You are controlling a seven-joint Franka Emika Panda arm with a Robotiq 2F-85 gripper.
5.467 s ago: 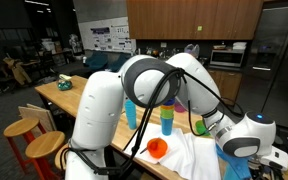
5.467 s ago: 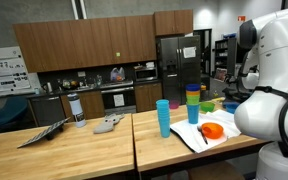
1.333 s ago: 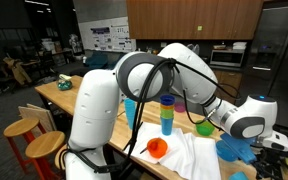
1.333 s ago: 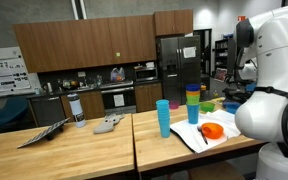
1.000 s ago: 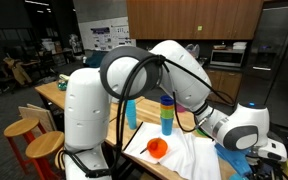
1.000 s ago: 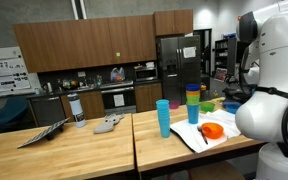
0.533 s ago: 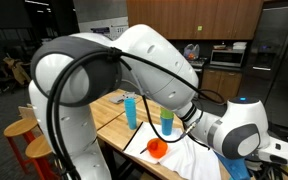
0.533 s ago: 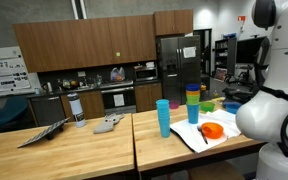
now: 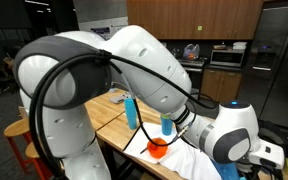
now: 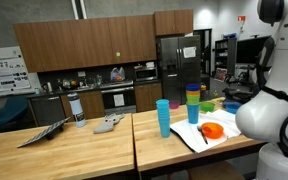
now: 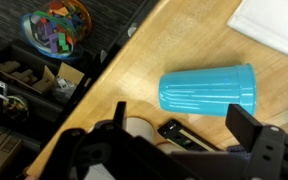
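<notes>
The blue cup (image 11: 208, 90) sits right of centre in the wrist view, shown sideways there with its wider end toward the right edge, on the wooden table (image 11: 134, 70). In both exterior views another blue cup stands upright on the table top: left of centre in one (image 9: 131, 110), just right of centre in the other (image 10: 163, 118).

The claw (image 11: 178, 118) comes in along the bottom of the wrist view with its jaws wide apart and nothing between them. One dark finger (image 11: 121, 112) rises lower left of the cup and the other lower right. The cup lies just above the gap, and I cannot tell whether it touches either finger.

A white cloth (image 11: 276, 24) fills the upper right corner of the wrist view. In an exterior view an orange bowl (image 10: 212, 131) rests on it, with a stack of coloured cups (image 10: 192, 104) just beside the upright blue cup. A bowl of coloured pieces (image 11: 56, 26) shows at upper left, beyond the table edge.
</notes>
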